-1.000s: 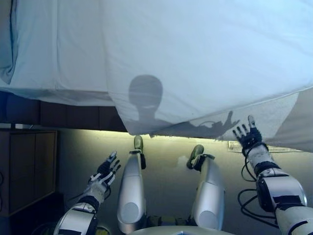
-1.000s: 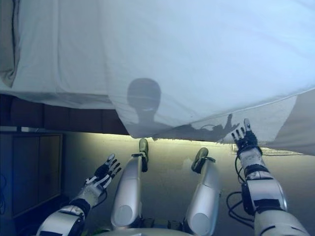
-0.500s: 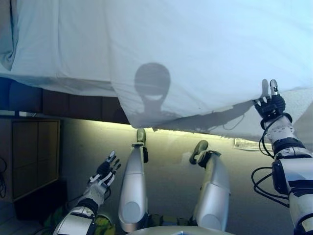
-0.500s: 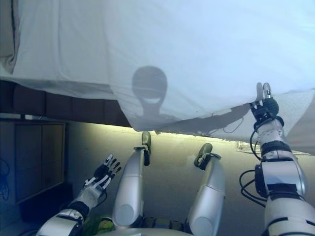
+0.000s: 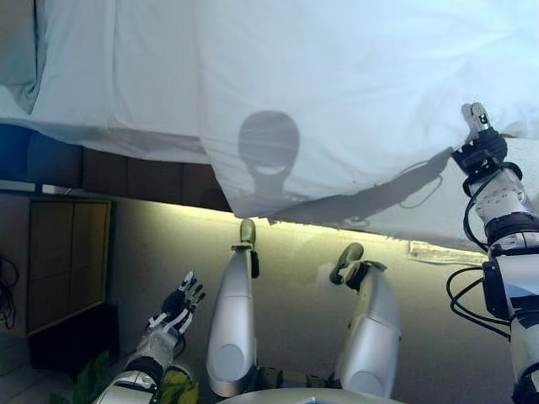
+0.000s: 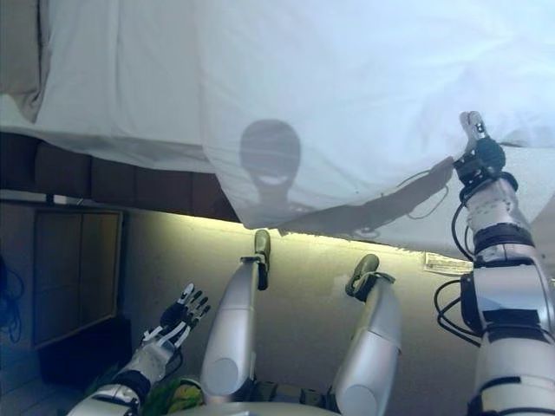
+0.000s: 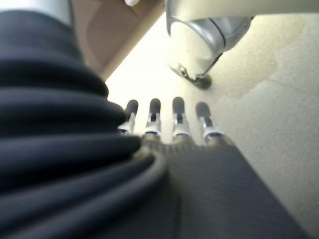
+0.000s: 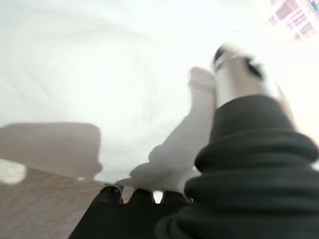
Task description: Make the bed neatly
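Note:
A white duvet (image 5: 337, 84) covers the bed and hangs over its near side, with a corner drooping in the middle. My right hand (image 5: 480, 151) is raised to the duvet's hem at the far right. In the right wrist view its fingers are over the flat white cloth (image 8: 184, 144), and the thumb (image 8: 234, 74) stands up beside them. My left hand (image 5: 177, 307) hangs low near the floor at the lower left, away from the bed. The left wrist view shows its fingers (image 7: 164, 124) straight and holding nothing.
The dark bed base (image 5: 126, 177) shows under the duvet at the left. Beside the bed at the left stands a wooden cabinet (image 5: 67, 252). A grey pillow edge (image 5: 17, 50) lies at the top left. A flat patterned piece (image 5: 438, 251) lies on the floor at the right.
My right hand has risen from below the hem up to the duvet's edge and begun to close. The left hand has stayed at about the same height. The camera has shifted slightly.

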`<state>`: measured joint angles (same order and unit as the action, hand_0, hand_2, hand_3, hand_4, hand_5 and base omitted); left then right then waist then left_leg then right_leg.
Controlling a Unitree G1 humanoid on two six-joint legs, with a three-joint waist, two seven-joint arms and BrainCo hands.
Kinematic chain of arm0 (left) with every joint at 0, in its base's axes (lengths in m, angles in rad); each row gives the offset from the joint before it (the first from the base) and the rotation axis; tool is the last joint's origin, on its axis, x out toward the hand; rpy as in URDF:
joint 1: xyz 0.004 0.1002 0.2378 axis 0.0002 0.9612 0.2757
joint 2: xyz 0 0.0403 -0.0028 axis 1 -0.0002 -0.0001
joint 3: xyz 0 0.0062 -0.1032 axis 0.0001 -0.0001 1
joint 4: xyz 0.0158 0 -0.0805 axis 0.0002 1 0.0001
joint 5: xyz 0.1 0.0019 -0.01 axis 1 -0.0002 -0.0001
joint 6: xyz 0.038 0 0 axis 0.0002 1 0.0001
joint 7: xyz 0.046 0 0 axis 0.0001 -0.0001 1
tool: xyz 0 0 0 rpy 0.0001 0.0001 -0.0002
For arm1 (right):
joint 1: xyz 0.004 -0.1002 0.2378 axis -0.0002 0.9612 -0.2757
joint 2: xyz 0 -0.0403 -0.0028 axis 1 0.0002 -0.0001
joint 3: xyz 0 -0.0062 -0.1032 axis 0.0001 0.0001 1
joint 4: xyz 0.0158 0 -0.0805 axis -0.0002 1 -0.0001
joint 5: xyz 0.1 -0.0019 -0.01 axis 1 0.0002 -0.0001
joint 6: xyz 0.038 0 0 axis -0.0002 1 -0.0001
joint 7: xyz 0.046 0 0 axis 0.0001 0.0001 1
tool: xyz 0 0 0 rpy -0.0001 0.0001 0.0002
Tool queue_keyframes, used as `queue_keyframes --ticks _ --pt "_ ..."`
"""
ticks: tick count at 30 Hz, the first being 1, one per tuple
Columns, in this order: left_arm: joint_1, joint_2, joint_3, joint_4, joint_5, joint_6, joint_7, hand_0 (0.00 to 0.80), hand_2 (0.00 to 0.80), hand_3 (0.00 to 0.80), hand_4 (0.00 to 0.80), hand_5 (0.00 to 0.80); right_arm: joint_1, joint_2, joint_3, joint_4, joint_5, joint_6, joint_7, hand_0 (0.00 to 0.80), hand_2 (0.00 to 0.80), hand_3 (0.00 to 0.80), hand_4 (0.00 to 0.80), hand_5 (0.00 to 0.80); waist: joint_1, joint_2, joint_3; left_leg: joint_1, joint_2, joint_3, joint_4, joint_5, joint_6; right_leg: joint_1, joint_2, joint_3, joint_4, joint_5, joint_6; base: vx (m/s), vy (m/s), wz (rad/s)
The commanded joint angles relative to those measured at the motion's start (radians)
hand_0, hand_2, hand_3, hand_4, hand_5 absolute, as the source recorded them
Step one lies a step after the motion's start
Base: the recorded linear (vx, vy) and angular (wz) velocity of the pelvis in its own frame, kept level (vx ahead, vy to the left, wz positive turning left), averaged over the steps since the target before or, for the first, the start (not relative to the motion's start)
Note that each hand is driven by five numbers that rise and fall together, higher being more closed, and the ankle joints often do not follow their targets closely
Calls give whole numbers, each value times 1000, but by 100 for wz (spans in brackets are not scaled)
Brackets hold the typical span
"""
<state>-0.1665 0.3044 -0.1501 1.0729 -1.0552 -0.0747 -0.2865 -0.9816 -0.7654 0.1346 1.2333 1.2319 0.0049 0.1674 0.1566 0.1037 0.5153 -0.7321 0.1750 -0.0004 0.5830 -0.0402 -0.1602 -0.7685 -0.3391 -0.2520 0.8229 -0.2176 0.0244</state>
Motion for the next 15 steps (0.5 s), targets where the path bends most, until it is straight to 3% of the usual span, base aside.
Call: queue_keyframes --ticks 1,15 --pt "77 58 -12 -33 1 -8 -16 0 0 0 0 0 -102 -73 33 -92 -23 -68 46 800 800 800 800 800 0 -4 4 64 5 19 -5 -38 65 66 -21 70 -69 73 68 0 0 0" --pt "91 64 4 -31 -7 -45 -43 0 0 0 0 0 -21 -75 1 -62 -50 6 99 800 800 800 800 800 -3 -40 -33 235 24 41 -90 -15 48 254 -14 31 -204 103 84 16 10 -2"
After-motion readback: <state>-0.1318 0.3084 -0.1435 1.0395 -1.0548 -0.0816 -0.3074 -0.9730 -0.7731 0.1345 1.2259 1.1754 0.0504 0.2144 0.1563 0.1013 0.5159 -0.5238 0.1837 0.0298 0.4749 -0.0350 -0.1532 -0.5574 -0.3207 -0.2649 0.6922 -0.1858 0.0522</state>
